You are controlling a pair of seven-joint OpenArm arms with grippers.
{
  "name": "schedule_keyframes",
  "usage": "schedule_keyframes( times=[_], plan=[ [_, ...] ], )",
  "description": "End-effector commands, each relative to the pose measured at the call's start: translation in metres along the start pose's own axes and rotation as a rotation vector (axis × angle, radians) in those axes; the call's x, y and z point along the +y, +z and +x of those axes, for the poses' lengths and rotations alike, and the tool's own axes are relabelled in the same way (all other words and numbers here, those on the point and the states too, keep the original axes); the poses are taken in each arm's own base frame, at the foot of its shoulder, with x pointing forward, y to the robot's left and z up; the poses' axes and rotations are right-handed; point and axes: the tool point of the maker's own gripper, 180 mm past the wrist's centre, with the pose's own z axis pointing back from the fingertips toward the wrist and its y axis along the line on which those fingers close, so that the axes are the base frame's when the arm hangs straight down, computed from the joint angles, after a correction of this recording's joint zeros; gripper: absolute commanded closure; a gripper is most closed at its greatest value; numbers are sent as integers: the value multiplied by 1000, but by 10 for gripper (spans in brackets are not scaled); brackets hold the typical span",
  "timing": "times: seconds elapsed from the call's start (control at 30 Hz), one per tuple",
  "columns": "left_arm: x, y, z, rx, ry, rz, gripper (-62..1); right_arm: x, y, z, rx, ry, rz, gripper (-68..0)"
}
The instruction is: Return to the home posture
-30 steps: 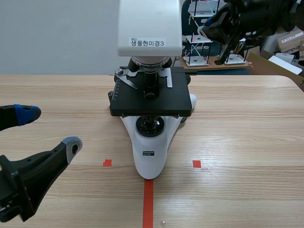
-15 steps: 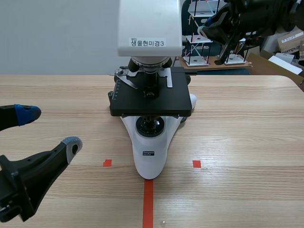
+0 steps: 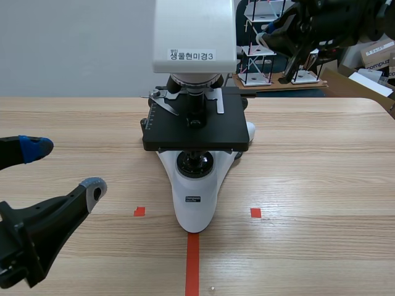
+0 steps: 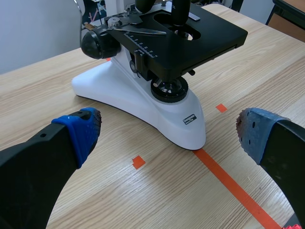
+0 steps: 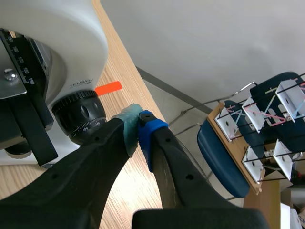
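- My left gripper [image 3: 62, 166] hangs low on the near left of the microscope [image 3: 194, 123], with its fingers spread wide and nothing between them.
- My right gripper [image 5: 139, 129] is raised high behind and to the right of the microscope's head. Its two pads are pressed together on nothing.
- The task concerns my own arms. Neither touches the microscope, which stands upright in the middle of the table [image 3: 321, 160].
- Risk on the right: the black focus knob [image 5: 81, 114] on the microscope's side looks close ahead of my shut fingertips, though I cannot tell the true gap. I judge that a straight drop or an inward swing could knock the knob or the white head and shove or tip the microscope.
- Risk on the left: my spread fingers are wide, and the microscope's white base [image 4: 157, 114] lies just ahead of them. A careless inward sweep could clip the base or the black stage [image 4: 200, 40] above it.
- The surface is pale wood grain, flat and dry-looking. An orange-red tape line [image 3: 192, 265] runs from the microscope's near foot, with small squares on either side.
- Behind the microscope is a plain grey wall [image 3: 74, 43]. To its far right are white frame models [image 3: 256, 55] on a board, a blue chair [image 5: 224, 138] and a cardboard box [image 3: 376, 52].
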Motion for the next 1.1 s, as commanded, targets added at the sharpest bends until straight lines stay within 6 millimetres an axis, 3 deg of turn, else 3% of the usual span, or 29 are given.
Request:
schedule_keyframes(
  times=[0.0, 0.23, 0.5, 0.8, 1.07],
  plan=[
    [-1, -1, 8, -29, 2, -4, -602, -15, 9, 6, -26, 11, -46, -86],
    [-1, -1, 8, -30, 2, -3, -602, -20, 35, -4, -46, -39, -148, -366],
    [-1, -1, 8, -29, 2, -4, -602, -14, 83, -36, -59, -192, -367, -655],
    [-1, -1, 8, -29, 2, -3, -602, 28, 141, -67, -88, -391, -510, -679],
    [-1, -1, 8, -30, 2, -3, -602, 82, 169, -64, -72, -512, -505, -679]
  ],
)
